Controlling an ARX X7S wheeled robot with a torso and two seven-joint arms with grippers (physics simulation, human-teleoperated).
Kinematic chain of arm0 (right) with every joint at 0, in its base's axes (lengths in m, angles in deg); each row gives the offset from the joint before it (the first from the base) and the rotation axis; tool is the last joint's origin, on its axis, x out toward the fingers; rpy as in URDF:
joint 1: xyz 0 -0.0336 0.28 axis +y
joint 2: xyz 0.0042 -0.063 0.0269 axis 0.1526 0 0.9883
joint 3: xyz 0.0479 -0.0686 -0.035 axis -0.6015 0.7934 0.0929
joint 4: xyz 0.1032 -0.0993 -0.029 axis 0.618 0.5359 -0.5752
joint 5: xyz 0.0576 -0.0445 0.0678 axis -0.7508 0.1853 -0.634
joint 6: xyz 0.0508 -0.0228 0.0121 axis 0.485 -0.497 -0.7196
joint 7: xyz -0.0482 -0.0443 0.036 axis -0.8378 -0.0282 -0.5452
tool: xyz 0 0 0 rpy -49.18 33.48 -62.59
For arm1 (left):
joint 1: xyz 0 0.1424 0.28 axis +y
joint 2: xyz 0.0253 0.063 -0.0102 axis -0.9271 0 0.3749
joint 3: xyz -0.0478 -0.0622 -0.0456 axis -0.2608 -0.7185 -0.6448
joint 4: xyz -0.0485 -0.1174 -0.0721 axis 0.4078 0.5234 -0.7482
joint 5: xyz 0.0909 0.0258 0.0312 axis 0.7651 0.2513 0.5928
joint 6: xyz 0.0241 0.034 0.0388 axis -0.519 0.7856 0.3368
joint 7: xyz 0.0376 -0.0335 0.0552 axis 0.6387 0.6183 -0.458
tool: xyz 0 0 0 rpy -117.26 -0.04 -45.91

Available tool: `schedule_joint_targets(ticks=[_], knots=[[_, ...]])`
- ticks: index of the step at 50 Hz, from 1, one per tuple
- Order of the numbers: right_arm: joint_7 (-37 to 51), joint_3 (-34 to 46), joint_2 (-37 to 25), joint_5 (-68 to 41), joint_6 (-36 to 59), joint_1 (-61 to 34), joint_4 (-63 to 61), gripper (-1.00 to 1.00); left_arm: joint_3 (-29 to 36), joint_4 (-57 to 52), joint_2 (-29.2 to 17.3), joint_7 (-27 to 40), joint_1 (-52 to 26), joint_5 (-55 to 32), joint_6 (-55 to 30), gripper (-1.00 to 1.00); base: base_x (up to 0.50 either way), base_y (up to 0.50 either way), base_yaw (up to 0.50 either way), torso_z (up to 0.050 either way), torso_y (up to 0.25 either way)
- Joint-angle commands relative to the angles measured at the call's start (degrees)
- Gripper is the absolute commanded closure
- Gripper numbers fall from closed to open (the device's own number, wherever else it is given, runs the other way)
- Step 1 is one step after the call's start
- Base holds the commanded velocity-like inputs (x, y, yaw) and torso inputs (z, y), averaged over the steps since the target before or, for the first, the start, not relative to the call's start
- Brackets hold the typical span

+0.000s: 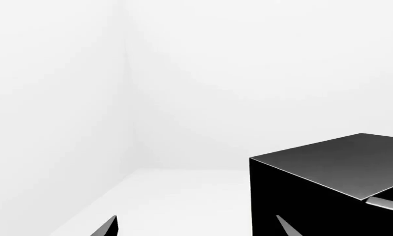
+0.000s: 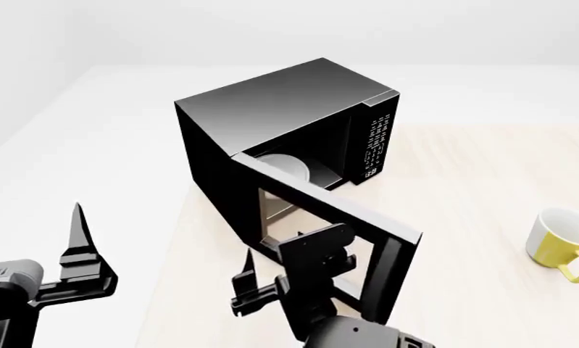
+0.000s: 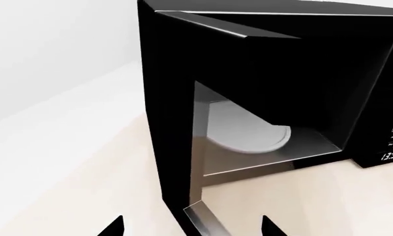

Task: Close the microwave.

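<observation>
The black microwave (image 2: 269,101) stands on the wooden table (image 2: 482,188) with its glass-windowed door (image 2: 318,210) swung wide open, showing the white turntable (image 2: 291,167) inside. My right gripper (image 2: 284,268) is open, close to the outer side of the door, near its lower edge. In the right wrist view the door (image 3: 166,123) rises just ahead of my right gripper (image 3: 191,228), with the turntable (image 3: 249,132) seen through the glass. My left gripper (image 2: 77,239) is open at the far left, well apart from the microwave (image 1: 327,191), whose top corner shows ahead of the left gripper (image 1: 196,227).
A yellow-and-white mug (image 2: 560,243) stands on the table at the right. The keypad panel (image 2: 376,145) with white markings faces right of the opening. White floor and walls surround the table.
</observation>
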Motion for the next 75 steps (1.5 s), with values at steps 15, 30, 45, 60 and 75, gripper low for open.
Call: schedule_joint_targets(ticks=[15,30,45,60,75], knots=[[-2.5,-1.1,1.4,-0.4,-0.8,-0.3,7.6,-1.0,0.4,0.0,-0.6,0.7,-0.1,-0.5,0.1,-1.0,0.0,0.0,0.0,0.0,0.0],[-4.3,-1.6,2.4,-0.3,-1.4,-0.8,11.9,-1.0,0.9,0.3,-0.8,0.8,0.1,-0.2,0.7,-1.0,0.0,0.0,0.0,0.0,0.0],[-6.4,-2.2,3.7,0.2,-1.5,-2.6,17.6,-1.0,1.6,0.4,-1.1,1.1,-0.1,-0.2,0.7,-1.0,0.0,0.0,0.0,0.0,0.0],[-7.8,-2.4,4.7,0.6,-1.2,-4.2,21.1,-1.0,1.9,0.5,-1.4,1.5,-0.3,-0.3,0.8,-1.0,0.0,0.0,0.0,0.0,0.0],[-8.9,-2.6,5.4,1.1,-0.9,-5.7,23.9,-1.0,2.0,0.7,-1.6,1.6,0.0,-0.2,1.4,-1.0,0.0,0.0,0.0,0.0,0.0]])
